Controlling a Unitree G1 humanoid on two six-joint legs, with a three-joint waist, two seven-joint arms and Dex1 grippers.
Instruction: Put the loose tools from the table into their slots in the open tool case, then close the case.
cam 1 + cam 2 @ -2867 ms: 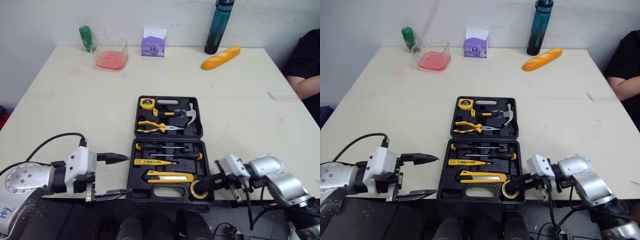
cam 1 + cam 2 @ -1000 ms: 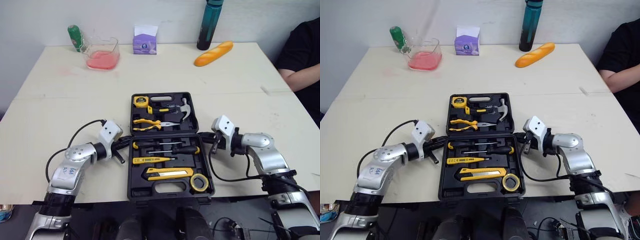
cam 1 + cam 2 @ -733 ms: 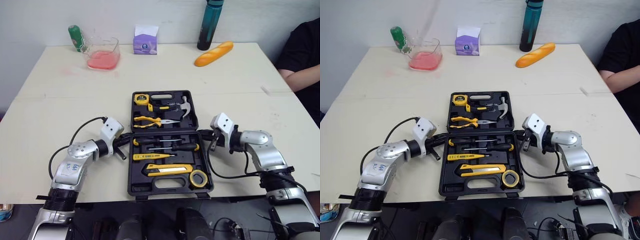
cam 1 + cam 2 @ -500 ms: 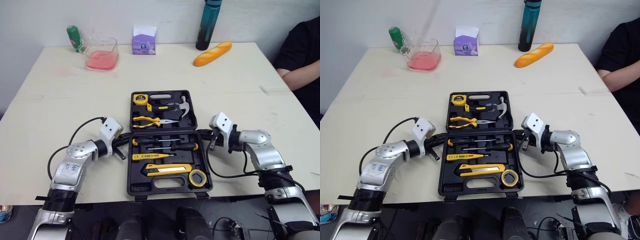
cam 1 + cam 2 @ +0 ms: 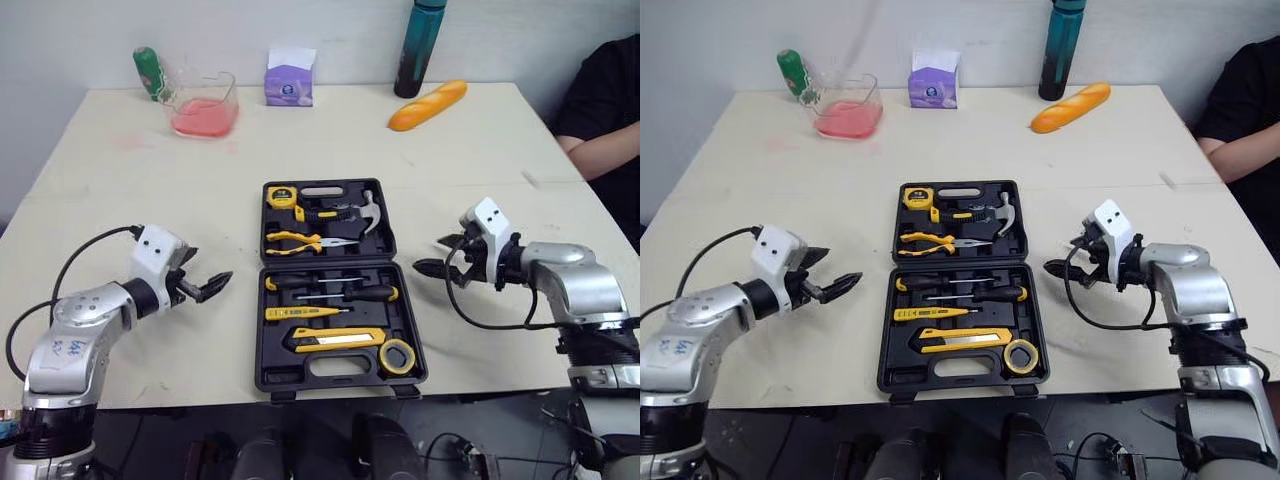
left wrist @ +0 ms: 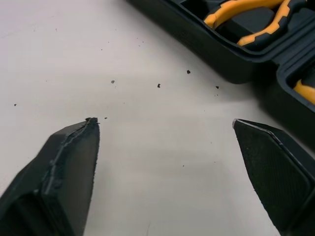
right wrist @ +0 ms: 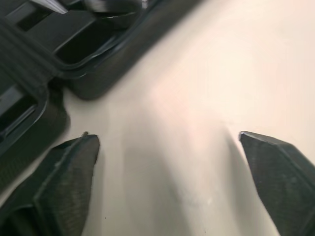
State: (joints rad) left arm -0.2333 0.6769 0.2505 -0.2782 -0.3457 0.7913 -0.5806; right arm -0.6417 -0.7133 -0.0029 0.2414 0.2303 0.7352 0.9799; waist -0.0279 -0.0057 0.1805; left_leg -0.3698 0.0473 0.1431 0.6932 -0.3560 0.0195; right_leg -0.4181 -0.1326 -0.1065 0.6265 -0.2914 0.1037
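In your left wrist view the frame edge cuts off the tool case (image 6: 231,59); you get one corner and the orange handles of the pliers (image 6: 227,10). The right wrist view crops the case too, and you can't make out what sits in its recesses. At the far right, a person's arm (image 5: 598,155) is cropped by the frame.

Your left gripper (image 5: 210,286) sits over the bare worktop (image 5: 120,200), jaws spread wide and empty. Its tips aim at the case's left wall, near it but apart. The case lies open and flat between the two grippers. The tape measure (image 5: 278,197) and hammer (image 5: 365,212) are in its far half, the utility knife (image 5: 335,337) and tape roll (image 5: 397,356) in its near half. Your right gripper (image 5: 430,257) is off the case's right side, about level with the hinge, jaws parted and empty, clear of the edge.
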